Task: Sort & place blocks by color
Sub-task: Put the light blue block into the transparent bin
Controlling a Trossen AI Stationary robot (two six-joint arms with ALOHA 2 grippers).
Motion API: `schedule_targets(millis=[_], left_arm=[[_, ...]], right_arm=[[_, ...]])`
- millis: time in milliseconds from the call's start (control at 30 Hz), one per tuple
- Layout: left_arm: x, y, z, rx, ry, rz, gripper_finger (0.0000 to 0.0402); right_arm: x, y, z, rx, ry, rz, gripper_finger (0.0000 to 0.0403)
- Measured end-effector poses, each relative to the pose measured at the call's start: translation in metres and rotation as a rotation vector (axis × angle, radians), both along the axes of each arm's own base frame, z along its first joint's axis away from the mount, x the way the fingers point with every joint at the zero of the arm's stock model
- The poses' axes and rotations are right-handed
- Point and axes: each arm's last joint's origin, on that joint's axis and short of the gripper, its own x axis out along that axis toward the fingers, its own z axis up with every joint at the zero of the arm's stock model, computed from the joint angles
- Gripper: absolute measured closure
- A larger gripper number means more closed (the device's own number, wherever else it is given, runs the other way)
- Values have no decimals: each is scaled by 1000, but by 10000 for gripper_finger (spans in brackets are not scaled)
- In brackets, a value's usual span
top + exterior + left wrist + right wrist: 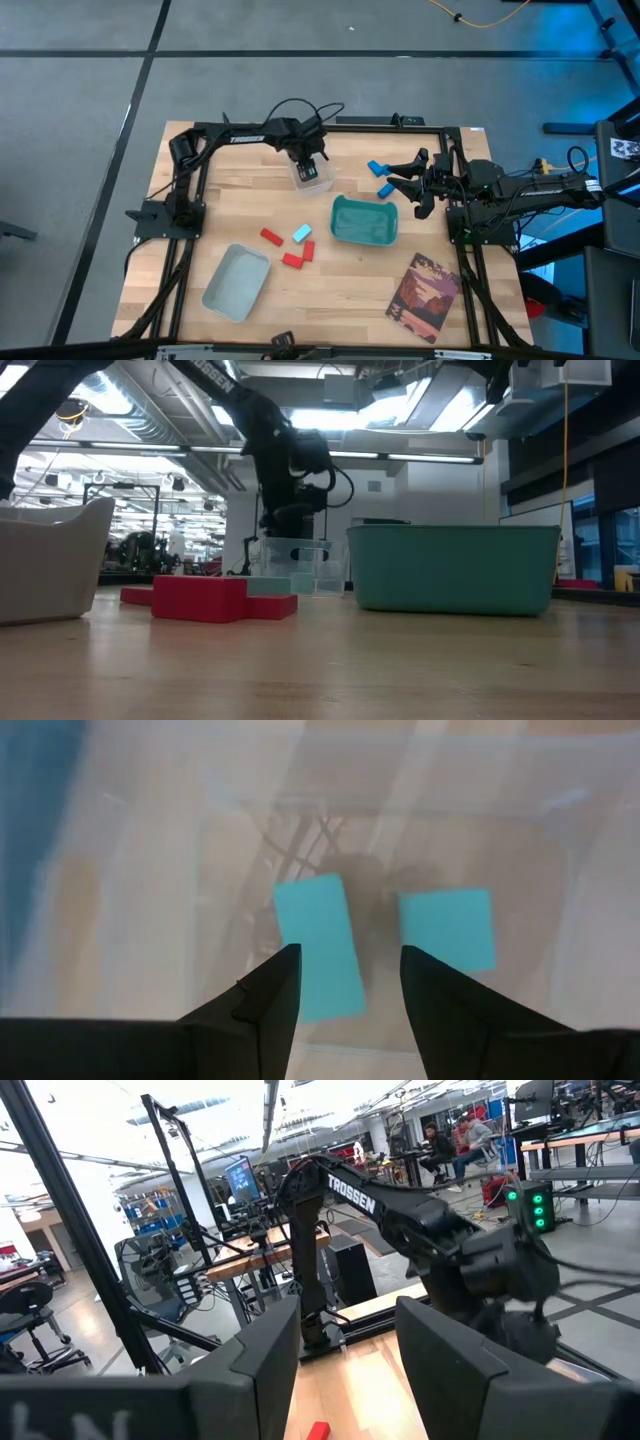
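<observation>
Two cyan blocks lie in the clear box beneath my released left fingers; light, stiff, probably slick, best pinched across their short sides. My right fingers wait spread, off-desk.

Table: light wood, smooth, faint grain, slight sheen in low view. Clear box: transparent glossy plastic. Cyan blocks inside: matt, smooth. Red blocks: matt, smooth. Teal bin: smooth plastic, soft sheen. Grey tray: matt plastic. Booklet: glossy printed paper. Arms: dark matt finish.
</observation>
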Motion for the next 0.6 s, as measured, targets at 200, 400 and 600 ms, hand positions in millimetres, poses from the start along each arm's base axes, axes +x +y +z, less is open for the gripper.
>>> schedule_targets(millis=[200,400,600], left_arm=[[-4,-1,45,47,-48,12,238],[-12,-16,120,52,-275,23,238],[-38,-61,195,86,-640,-38,239]], right_arm=[[0,0,0,-1,0,0,233],[0,0,0,-2,-5,-1,233],[0,0,1,-1,-9,0,233]])
